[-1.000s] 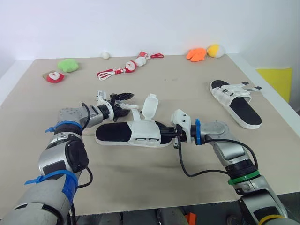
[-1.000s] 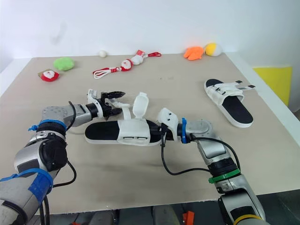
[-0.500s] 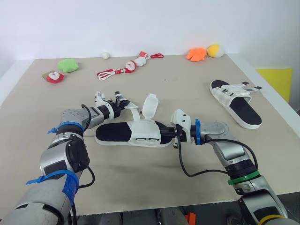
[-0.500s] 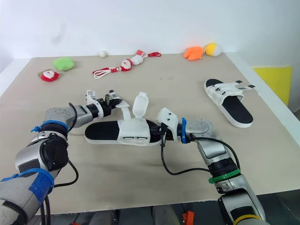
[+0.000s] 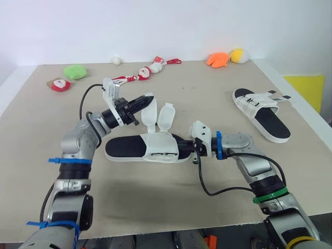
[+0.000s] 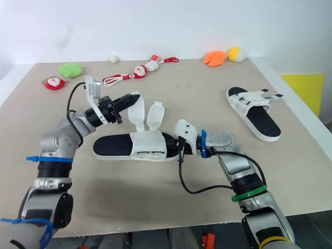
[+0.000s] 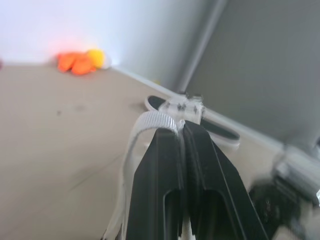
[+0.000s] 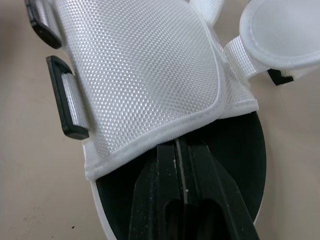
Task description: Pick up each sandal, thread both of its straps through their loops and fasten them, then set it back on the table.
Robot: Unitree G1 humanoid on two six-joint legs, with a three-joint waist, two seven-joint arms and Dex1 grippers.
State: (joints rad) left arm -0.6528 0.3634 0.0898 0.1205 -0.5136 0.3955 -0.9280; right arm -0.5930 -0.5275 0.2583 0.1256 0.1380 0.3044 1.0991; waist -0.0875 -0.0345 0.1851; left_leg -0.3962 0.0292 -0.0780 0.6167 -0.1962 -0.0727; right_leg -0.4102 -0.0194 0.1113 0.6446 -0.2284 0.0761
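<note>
Pinching a white strap (image 5: 151, 111) of the near sandal (image 5: 148, 148) between closed fingers, the left gripper (image 5: 146, 98) holds it above the table (image 5: 155, 202). The right gripper's (image 5: 188, 147) fingers are pressed together, tips on the black insole (image 8: 241, 165) beside the upper (image 8: 145, 75). The other sandal (image 5: 261, 113) lies well apart, far right.
</note>
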